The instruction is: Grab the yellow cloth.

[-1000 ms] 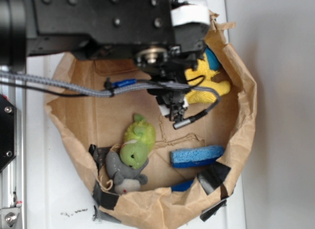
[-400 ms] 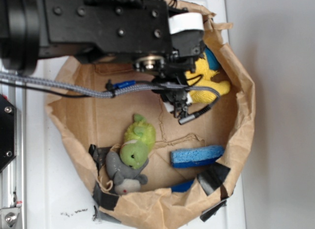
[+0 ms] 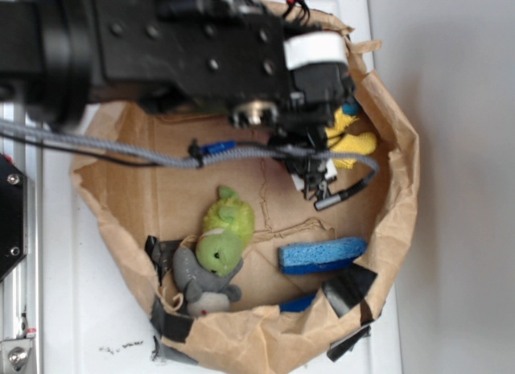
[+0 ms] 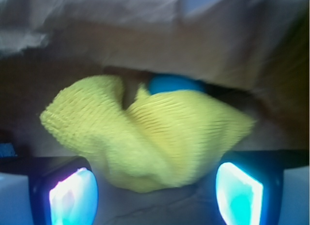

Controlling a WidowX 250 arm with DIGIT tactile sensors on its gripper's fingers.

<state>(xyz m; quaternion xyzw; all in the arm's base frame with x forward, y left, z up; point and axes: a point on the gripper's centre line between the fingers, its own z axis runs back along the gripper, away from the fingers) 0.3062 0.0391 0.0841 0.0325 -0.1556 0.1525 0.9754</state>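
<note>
Since the earlier frames the arm has shifted toward the right wall of the paper bag (image 3: pixel 402 173), and it now covers more of the yellow cloth (image 3: pixel 352 142), of which only a small part shows in the exterior view. That cloth lies in the bag's upper right corner, against the brown paper wall, with a blue object (image 3: pixel 349 110) just above it. In the wrist view the yellow cloth (image 4: pixel 145 138) is bunched into folds; its long axis runs left to right across the picture, one lobe pointing left and a tapered end pointing right, and the blue object (image 4: pixel 172 83) peeks out behind its upper edge. The gripper (image 4: pixel 155 186) stands wide, its two fingers (image 4: pixel 72 196) lit pale blue at either side of the cloth's lower edge, the bulge of the cloth lying between them; contact cannot be told. Lower in the bag, well apart from the cloth, lie a blue sponge (image 3: pixel 322 254) and a yellow-green plush toy (image 3: pixel 216 249).
</note>
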